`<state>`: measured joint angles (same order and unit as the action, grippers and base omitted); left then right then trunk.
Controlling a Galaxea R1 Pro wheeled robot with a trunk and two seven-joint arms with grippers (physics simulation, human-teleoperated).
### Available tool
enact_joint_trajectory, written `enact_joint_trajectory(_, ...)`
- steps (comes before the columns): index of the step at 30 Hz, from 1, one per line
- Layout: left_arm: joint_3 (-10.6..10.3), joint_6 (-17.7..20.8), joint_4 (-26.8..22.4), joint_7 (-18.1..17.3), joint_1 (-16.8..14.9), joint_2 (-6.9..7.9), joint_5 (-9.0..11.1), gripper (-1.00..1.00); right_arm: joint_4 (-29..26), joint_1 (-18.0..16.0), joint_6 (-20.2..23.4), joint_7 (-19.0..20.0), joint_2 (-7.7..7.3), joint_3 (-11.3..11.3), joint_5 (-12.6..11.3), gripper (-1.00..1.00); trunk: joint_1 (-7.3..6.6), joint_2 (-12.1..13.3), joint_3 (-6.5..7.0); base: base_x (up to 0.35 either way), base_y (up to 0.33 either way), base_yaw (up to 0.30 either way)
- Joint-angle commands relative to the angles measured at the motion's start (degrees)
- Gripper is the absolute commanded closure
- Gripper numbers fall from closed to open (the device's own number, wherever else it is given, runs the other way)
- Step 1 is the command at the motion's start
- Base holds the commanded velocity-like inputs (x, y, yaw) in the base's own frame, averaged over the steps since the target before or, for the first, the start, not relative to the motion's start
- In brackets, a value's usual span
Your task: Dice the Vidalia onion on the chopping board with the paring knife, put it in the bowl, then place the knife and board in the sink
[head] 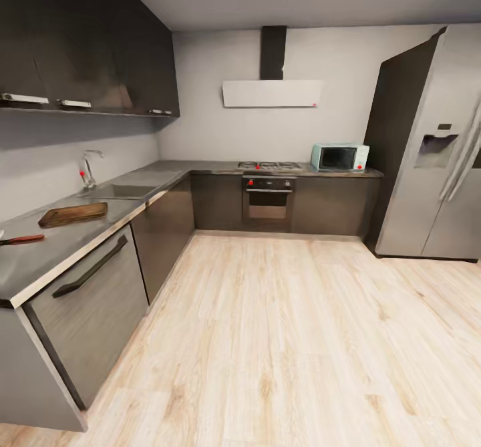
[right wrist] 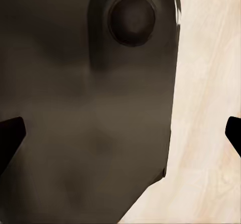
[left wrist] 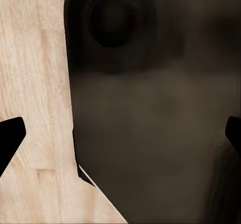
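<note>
I'm looking down the kitchen from the head camera — the countertop runs along my left, with the chopping board lying flat on it just short of the sink and its tap. The paring knife rests nearer me on the same top, apart from the board. On the wrist cameras, the left gripper and the right gripper both have fingertips spread to the frame edges — wide apart, nothing between them, dark robot body and pale wood floor beneath.
</note>
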<state>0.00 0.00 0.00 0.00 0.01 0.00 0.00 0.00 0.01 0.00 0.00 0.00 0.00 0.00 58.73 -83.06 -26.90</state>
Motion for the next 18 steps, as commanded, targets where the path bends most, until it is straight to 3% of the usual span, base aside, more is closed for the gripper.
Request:
enact_joint_trajectory(1,0.09,-0.09,0.09,-0.07,-0.19,0.20,-0.15,-1.00,-0.33,-0.34,0.31,-0.18,0.33,0.18,0.09,-1.00,0.00,-0.02,-0.03,0.000,0.000,0.000)
enact_joint_trajectory(11,0.09,-0.09,0.09,-0.01,-0.19,0.55,-0.09,-1.00,-1.41,-0.96,0.21,-0.18,1.91,0.28,0.09,-1.00,0.00,-0.02,-0.03,0.000,0.000,0.000)
enact_joint_trajectory(18,0.09,-0.09,0.09,0.00,-0.19,0.69,-0.09,-1.00,-1.67,-0.97,-0.08,-0.18,1.83,0.13,0.09,-1.00,0.00,-0.02,-0.03,0.000,0.000,0.000)
